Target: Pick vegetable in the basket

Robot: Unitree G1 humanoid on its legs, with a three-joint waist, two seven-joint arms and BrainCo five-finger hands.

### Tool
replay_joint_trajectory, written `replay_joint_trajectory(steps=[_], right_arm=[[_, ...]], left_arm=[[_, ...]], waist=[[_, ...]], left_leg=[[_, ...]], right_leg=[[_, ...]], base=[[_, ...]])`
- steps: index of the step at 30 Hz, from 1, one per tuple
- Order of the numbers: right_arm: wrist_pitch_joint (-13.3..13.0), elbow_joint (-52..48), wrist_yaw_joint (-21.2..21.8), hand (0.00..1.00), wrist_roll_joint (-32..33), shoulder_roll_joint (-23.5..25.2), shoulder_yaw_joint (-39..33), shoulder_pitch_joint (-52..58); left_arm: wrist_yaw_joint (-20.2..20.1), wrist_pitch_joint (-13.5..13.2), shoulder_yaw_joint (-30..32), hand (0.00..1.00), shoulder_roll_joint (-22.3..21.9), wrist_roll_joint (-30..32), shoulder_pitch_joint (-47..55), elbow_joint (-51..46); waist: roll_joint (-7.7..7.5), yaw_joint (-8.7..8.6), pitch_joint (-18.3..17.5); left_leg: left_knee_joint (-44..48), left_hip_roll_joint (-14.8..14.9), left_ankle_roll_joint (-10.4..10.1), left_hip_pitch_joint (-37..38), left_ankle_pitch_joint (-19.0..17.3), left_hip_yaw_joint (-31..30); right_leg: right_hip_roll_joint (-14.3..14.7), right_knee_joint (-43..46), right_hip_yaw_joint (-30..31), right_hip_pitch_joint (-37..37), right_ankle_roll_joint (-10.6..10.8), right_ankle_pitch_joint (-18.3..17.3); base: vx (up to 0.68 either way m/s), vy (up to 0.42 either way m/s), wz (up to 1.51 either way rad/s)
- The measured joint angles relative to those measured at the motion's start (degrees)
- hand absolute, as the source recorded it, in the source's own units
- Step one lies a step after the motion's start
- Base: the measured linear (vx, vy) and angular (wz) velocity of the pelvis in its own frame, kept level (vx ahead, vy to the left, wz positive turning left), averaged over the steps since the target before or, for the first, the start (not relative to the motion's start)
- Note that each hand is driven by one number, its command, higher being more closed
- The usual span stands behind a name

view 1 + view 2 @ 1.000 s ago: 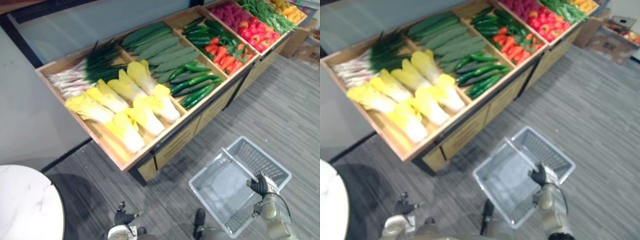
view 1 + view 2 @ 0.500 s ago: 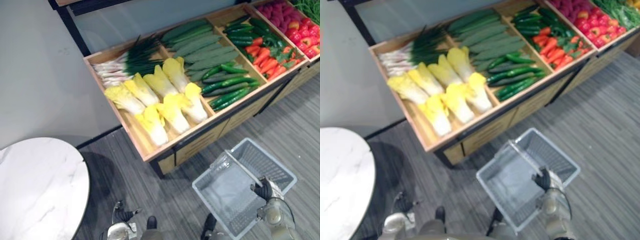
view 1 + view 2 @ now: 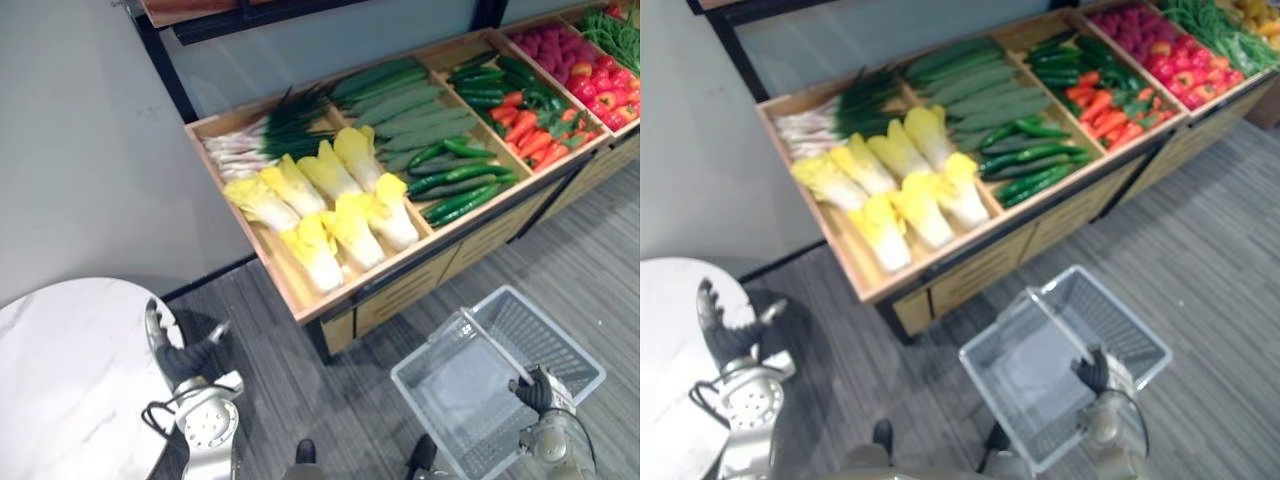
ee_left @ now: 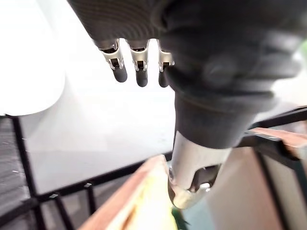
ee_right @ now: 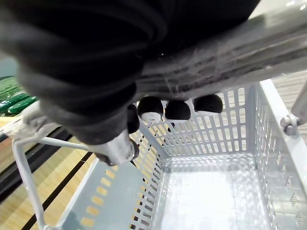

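Basket (image 3: pixel 455 395) of grey plastic mesh hangs low at the robot's right side, above the grey striped floor (image 3: pixel 290 390). Its long sides run about parallel to the front edge of the wooden display stand (image 3: pixel 400 292). The right hand (image 3: pixel 538 390) has its fingers curled round the thin handle (image 3: pixel 490 345), which crosses the basket from one long side to the other. In the right wrist view the dark fingertips (image 5: pixel 176 109) are bent under the handle, with the basket's bare bottom below them.

The left hand (image 3: pixel 185 355) is lifted beside the rim of the round white table (image 3: pixel 70 370). Its fingers are straight, the thumb stands apart, and it holds nothing.

Farther off, the vegetables lie in the compartments of the stand. Chinese cabbages (image 3: pixel 330 215) lie front to back, with white stalk ends toward the front edge and yellow leaf ends toward the back. Behind them the green onions (image 3: pixel 255 135) lie crosswise, white ends pointing to the robot's left. In the next compartment the cucumbers (image 3: pixel 455 190) lie along the front edge, with long pale green gourds (image 3: pixel 400 95) behind them in the same direction. Carrots (image 3: pixel 525 130) lie farther right.
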Motion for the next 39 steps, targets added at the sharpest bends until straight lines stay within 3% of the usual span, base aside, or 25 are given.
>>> replay_joint_trajectory(steps=[7,13,21,28,39], right_arm=[[-0.08,0.17,0.32,1.0,-0.03,-0.51,0.11,-0.6],[-0.01,0.26,1.07,1.0,-0.03,-1.33,0.67,-0.56],[0.96,0.15,2.59,1.0,-1.68,-1.21,0.8,-0.39],[1.13,-0.43,2.7,1.0,-2.2,-1.2,1.23,-0.42],[0.94,-0.68,2.67,1.0,-2.23,-1.15,3.48,-0.17]], left_arm=[[-0.52,0.02,-3.35,0.0,0.93,2.51,-4.98,-4.77],[-2.51,0.27,-5.66,0.0,2.0,2.35,-10.16,2.04],[-2.6,5.13,-4.99,0.0,1.91,-1.61,-14.51,10.27],[0.08,9.29,-2.02,0.0,1.72,-3.14,-19.36,16.07],[2.7,12.25,0.63,0.0,1.78,-3.08,-25.07,23.71]], waist=[[0.75,-1.42,-0.65],[0.43,-2.32,-1.06],[-0.7,-3.62,-1.57],[-0.86,-4.46,-1.57],[-2.22,-4.9,-1.8]], left_leg=[[-0.31,0.15,0.22,1.77,-0.46,2.77],[0.02,0.23,0.36,2.59,-1.5,5.45],[0.1,0.45,0.31,2.83,-1.94,7.06],[0.11,0.44,0.35,3.62,-2.27,8.19],[0.06,0.32,0.35,4.56,-2.34,8.59]], right_leg=[[0.32,0.01,2.88,-0.1,-0.11,0.35],[0.6,0.01,5.96,-1.06,-0.14,0.64],[0.96,0.01,7.59,-2.07,-0.39,0.91],[1.03,0.01,8.81,-1.87,-0.47,1.25],[1.0,0.0,9.37,-1.71,-0.26,1.41]], base=[[0.02,0.017,-0.2],[0.01,0.015,-0.25],[0.01,0.0,-0.11],[-0.02,-0.003,-0.07],[0.0,-0.002,-0.02]])
